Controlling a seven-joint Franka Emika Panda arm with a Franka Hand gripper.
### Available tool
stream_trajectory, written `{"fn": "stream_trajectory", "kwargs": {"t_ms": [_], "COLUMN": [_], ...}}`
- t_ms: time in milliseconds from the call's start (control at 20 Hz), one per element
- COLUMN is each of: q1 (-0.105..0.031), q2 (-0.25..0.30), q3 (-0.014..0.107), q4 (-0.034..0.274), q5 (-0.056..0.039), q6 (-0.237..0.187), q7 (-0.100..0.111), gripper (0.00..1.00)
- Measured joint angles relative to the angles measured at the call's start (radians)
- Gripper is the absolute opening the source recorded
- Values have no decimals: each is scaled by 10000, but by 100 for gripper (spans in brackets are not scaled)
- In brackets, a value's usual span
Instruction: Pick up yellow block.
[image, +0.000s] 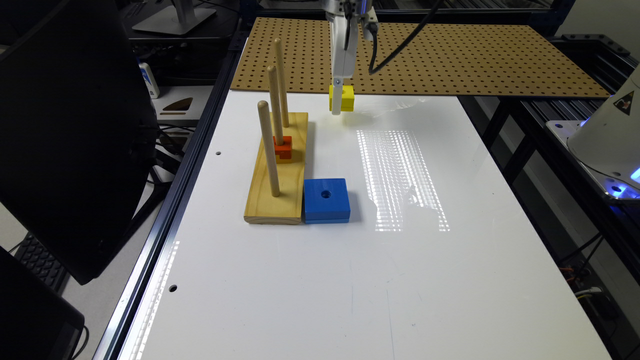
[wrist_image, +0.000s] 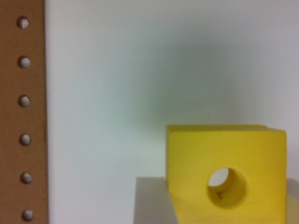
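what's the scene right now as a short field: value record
gripper: shut on yellow block
yellow block height: looks lifted just off the white table, shadow below it
blue block: flat on table, against wooden peg base
orange-red block: on middle peg
pegboard: behind table, bare

White slim fingers (image: 338, 100) — small screw near tip; black cable (image: 400, 45) looping from wrist.

A lab: white bench (image: 350, 280) on aluminium framing, brown pegboard (image: 450, 55), monitors (image: 75, 140) alongside.
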Motion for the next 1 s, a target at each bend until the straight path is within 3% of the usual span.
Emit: {"fn": "stream_trajectory", "kwargs": {"t_ms": [250, 600, 850, 1000], "q1": [0, 1, 1, 1], "q2": [-775, -1004, -1821, -2092], "q3": [2, 3, 6, 7], "q4": [-13, -28, -21, -18], "q5": [0, 0, 0, 0], "q6": [-806, -968, -1764, -2012], "q7": [0, 0, 0, 0], "gripper": [0, 0, 0, 0]}}
